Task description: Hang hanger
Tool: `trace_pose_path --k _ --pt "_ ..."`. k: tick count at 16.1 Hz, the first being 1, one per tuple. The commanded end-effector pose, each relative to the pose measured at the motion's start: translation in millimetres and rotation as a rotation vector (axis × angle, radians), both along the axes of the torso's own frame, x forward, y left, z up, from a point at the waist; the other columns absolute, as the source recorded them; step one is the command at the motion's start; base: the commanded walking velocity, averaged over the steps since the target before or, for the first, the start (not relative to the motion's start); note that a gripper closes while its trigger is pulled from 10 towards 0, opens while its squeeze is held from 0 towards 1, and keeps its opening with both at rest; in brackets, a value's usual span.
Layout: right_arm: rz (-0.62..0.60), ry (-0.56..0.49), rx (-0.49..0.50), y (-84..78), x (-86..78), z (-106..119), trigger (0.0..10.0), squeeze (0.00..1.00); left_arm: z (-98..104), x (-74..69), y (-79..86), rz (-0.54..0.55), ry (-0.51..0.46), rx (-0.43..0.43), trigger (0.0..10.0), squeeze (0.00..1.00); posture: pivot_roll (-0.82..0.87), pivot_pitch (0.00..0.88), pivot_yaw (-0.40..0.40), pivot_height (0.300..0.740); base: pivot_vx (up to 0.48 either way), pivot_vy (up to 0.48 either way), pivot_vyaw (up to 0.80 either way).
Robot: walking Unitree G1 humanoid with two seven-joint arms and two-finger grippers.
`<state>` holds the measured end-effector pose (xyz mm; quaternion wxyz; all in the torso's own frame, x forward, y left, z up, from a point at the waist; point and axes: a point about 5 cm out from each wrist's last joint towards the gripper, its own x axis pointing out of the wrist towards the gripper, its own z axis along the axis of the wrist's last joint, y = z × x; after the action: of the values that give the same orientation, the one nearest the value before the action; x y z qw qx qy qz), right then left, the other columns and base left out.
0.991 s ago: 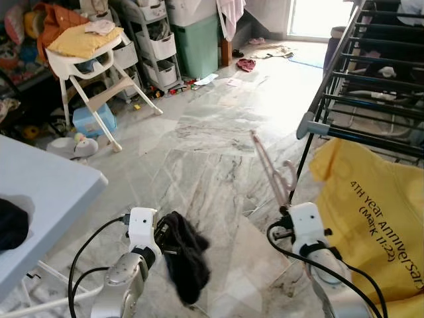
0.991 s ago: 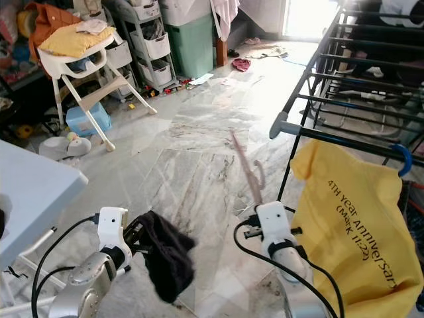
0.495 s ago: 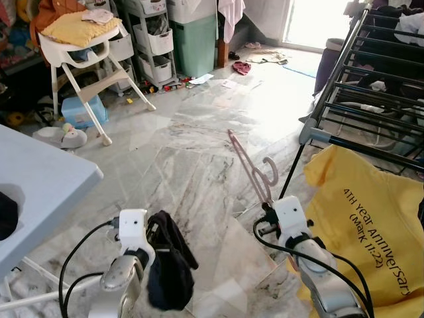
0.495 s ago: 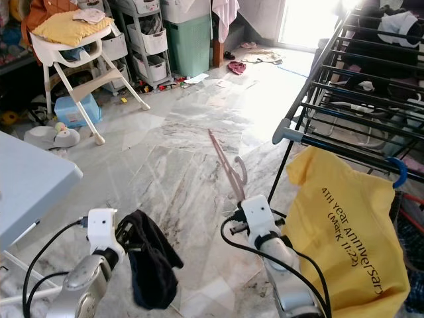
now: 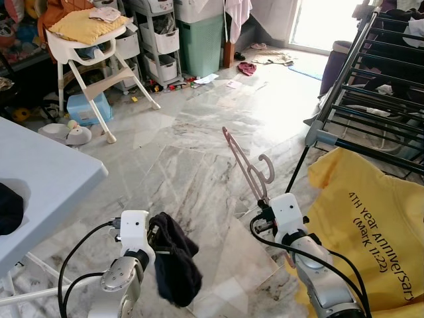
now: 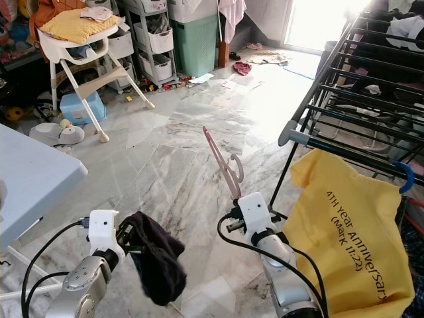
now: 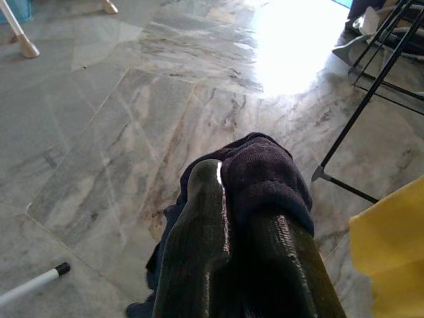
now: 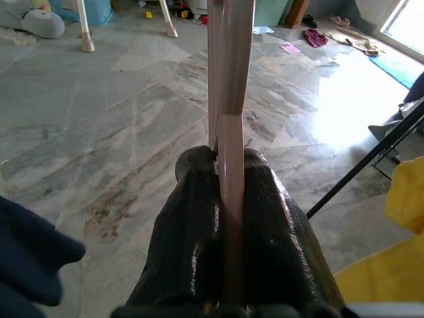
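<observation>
Down low and close, the left gripper (image 7: pixel 245 218) pinches a dark cloth (image 5: pixel 175 255). Its two black fingers (image 7: pixel 202 232) are pressed onto the soft bundle, and the rest of the cloth hangs down over the marble floor (image 5: pixel 192 152). Beside it, the right gripper (image 8: pixel 222 199) squeezes a pink hanger (image 5: pixel 248 169) between its fingers. The hanger sticks up and leans a little to the robot's left, with its hook (image 5: pixel 267 169) curling near the lower part. It is in the air, apart from the rack.

Just to the right of that arm, a yellow shirt (image 5: pixel 368 232) with dark letters on it hangs from the low front bar of a black drying rack (image 5: pixel 371 79). A blue hook (image 6: pixel 405 175) shows at the top of the shirt. On the left, a pale blue table (image 5: pixel 40 182) has a dark thing (image 5: pixel 10 207) lying on its near edge.

Farther away on the left stands a white high chair (image 5: pixel 89 53) with a yellow cloth (image 5: pixel 83 26) on top. Behind it are white drawers (image 5: pixel 159 40) and a green bin (image 5: pixel 202 43). Small toys and bits of clothing lie on the floor near them. At the far end, bright light falls on the floor.
</observation>
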<state>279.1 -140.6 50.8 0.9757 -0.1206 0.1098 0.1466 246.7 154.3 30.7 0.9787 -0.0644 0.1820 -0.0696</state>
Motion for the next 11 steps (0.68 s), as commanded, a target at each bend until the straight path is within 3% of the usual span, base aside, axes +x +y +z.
trace_pose_path --k 1,4,11 --pt "-0.007 -0.005 0.009 1.2 -0.6 -0.6 10.0 0.0 6.1 4.2 1.0 -0.003 -0.021 0.01 10.0 0.0 -0.05 0.0 0.036 0.74 -0.266 0.0 0.0" --pt "-0.017 -0.011 0.012 1.0 0.5 1.0 10.0 0.0 5.5 5.3 -1.1 -0.026 -0.01 0.007 10.0 0.0 -0.07 0.0 0.047 0.74 -0.09 0.0 0.0" --pt "-0.027 -0.022 0.041 1.9 -2.5 1.3 10.0 0.0 6.1 6.8 -1.2 -0.055 -0.002 0.012 10.0 0.0 -0.07 0.0 0.072 0.74 -0.271 0.0 0.0"
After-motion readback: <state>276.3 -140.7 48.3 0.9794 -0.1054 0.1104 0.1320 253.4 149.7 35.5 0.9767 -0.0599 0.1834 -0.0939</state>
